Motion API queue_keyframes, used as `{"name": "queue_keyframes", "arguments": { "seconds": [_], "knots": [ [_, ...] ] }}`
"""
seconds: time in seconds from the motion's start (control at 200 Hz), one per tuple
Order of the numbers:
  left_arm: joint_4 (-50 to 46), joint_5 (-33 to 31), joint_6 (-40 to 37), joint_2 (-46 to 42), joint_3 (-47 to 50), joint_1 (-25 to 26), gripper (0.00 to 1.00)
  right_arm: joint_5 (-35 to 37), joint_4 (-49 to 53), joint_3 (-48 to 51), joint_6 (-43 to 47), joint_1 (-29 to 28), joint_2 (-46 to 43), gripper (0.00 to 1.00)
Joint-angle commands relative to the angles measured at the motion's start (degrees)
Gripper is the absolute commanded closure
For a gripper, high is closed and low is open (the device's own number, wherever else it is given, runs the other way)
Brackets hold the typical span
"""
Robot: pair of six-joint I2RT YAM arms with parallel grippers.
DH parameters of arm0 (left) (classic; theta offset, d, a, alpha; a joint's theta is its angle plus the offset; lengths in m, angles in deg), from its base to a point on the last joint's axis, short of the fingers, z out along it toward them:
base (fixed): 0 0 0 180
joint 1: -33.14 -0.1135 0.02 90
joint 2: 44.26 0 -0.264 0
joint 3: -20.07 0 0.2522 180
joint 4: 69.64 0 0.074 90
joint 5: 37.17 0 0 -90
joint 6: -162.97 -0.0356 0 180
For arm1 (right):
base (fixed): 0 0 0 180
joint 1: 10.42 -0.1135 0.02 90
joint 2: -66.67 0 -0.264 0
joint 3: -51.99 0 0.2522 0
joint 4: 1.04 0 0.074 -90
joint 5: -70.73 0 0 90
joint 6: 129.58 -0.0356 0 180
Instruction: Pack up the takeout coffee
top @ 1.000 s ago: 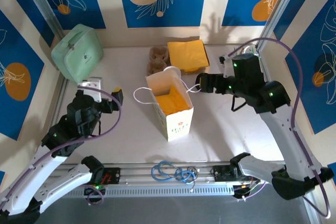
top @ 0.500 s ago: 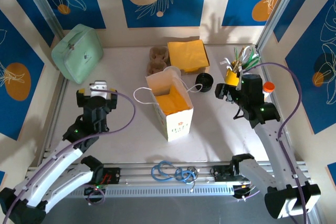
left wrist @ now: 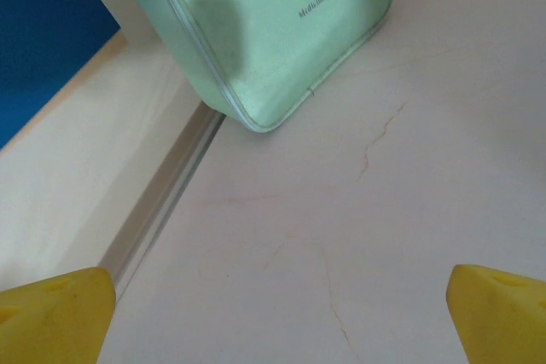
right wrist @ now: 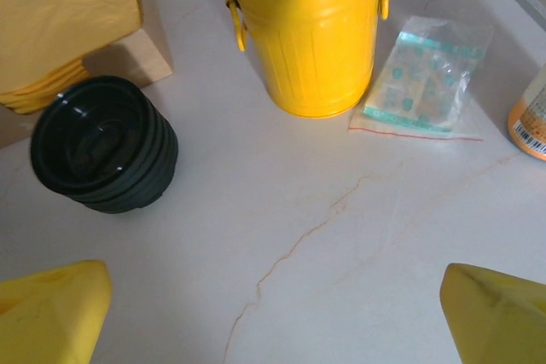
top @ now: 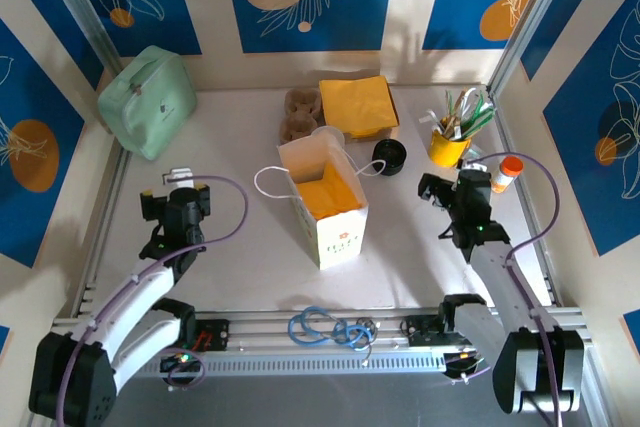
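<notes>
The left end effector [left wrist: 273,317] hangs open and empty over the pale bench [left wrist: 358,210], with a mint-green zipped pouch [left wrist: 273,31] at its 12 o'clock. The right end effector [right wrist: 273,309] is likewise open and empty, with a stack of black plastic lids [right wrist: 102,155] at its 10 o'clock and a yellow metal bucket [right wrist: 316,40] at 12. Where the takeout coffee sits I cannot tell.

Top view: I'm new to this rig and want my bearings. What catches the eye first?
The open paper bag stands mid-table with yellow paper inside. A mint pouch lies at the far left, a yellow bucket of utensils stands at the far right, and black lids sit beside it. The left pincer and right pincer are open, well above the table.
</notes>
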Motion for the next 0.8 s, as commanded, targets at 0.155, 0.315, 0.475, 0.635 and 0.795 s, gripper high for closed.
{"name": "queue_keyframes", "arguments": {
  "seconds": [0.155,0.315,0.475,0.635,0.795],
  "knots": [
    [18.2,8.0,0.7,5.1,6.9,-4.1,0.01,-2.5,-19.6,2.0,5.1,-0.3,13.5,0.01],
    [32.8,10.8,1.2,14.3,9.0,-5.0,0.01,-1.9,-32.8,3.7,9.5,-2.5,21.5,0.01],
    [45.1,16.3,-0.1,22.4,9.0,-5.3,0.01,-3.9,-39.9,3.1,13.8,-3.7,25.6,0.01],
    [51.8,20.9,-5.2,28.7,7.3,-5.3,0.01,-8.1,-47.1,4.0,15.0,-3.6,30.1,0.01],
    [57.4,22.9,-5.4,34.7,7.2,-5.7,0.01,-8.1,-48.2,4.0,15.6,-3.9,31.4,0.01]
  ]
}}
